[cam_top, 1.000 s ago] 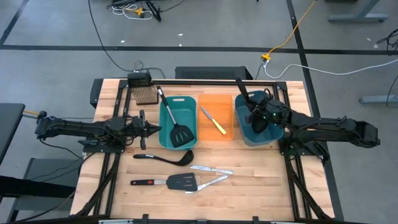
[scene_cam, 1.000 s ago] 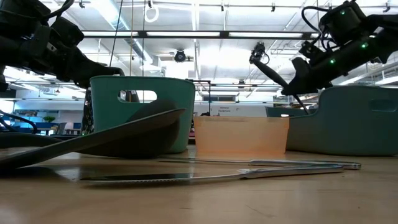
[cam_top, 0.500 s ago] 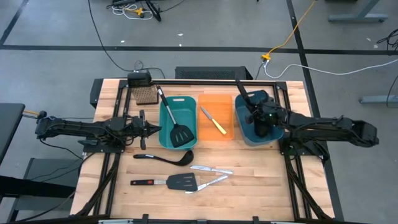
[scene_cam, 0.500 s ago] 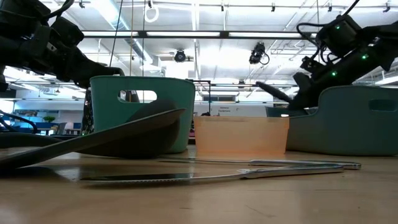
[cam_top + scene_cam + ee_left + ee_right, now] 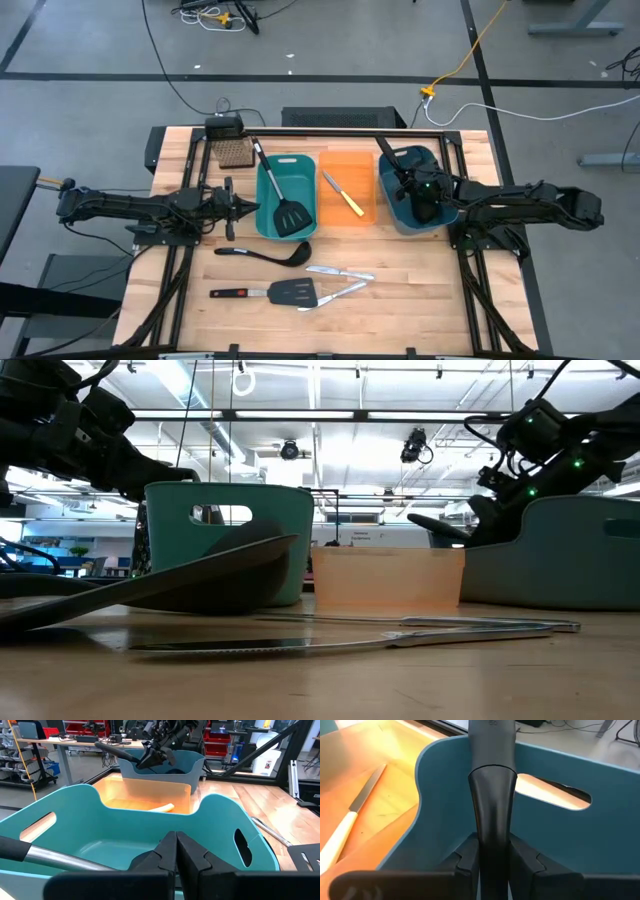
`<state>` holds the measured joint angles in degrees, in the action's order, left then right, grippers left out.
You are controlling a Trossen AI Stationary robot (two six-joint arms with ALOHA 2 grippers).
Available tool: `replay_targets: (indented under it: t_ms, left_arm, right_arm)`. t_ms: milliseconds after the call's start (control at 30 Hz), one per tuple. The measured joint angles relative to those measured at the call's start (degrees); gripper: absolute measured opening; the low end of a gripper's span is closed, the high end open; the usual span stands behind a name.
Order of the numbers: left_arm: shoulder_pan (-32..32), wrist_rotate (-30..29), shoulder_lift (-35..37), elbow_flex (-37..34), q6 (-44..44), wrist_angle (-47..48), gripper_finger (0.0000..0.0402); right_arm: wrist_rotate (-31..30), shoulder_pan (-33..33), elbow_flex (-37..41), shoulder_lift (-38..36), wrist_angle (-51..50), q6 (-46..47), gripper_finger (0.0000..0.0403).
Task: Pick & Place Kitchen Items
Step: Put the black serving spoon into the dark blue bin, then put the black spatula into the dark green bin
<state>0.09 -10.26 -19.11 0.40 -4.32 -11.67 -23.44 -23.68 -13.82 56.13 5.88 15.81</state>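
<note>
My right gripper (image 5: 420, 190) is down in the right teal bin (image 5: 440, 215), shut on a black ladle whose handle (image 5: 386, 150) sticks out over the bin's far left rim; it also shows in the low view (image 5: 437, 526). My left gripper (image 5: 243, 207) is shut and empty beside the left teal bin (image 5: 268, 225), which holds a black spatula (image 5: 290, 214). A yellow-handled knife (image 5: 343, 193) lies in the orange bin (image 5: 365, 217). A second ladle (image 5: 265, 254), a red-marked spatula (image 5: 268, 293) and two silver knives (image 5: 340, 272) lie on the table. My right gripper pinches the ladle's black handle (image 5: 492, 827) between its two fingers (image 5: 470, 855), which lie roughly along it. The handle slants up and away over the bin's rim. The bin wall hides the ladle's bowl, so I cannot tell whether it rests on the bin floor.
A small dark block (image 5: 233, 152) and a black box (image 5: 225, 126) stand at the table's far left. The table's near part (image 5: 420, 310) is bare wood to the right of the knives. The right arm shows far off in the left wrist view (image 5: 160, 750).
My right gripper has gone down into the right teal bin with the ladle. The ladle's handle has tipped from steeply raised to a low slant over the bin's rim. My left arm has kept still.
</note>
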Motion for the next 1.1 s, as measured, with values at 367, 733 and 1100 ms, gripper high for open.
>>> replay_targets:
  t_ms: [367,733,1100]
  left_arm:
    - [0.01,0.0,0.0,0.0,0.0,0.01,0.0009]
    - [0.01,0.0,0.0,0.0,0.0,0.01,0.0009]
    - [0.01,0.0,-0.01,0.0,0.0,0.06,0.0009]
  right_arm:
    - [1.67,-0.02,0.13,0.2,7.62,-2.34,0.0147]
    - [3.53,0.02,0.07,-2.98,7.18,-0.79,0.0212]
    - [5.43,1.79,-3.56,-14.94,6.56,-5.64,0.0217]
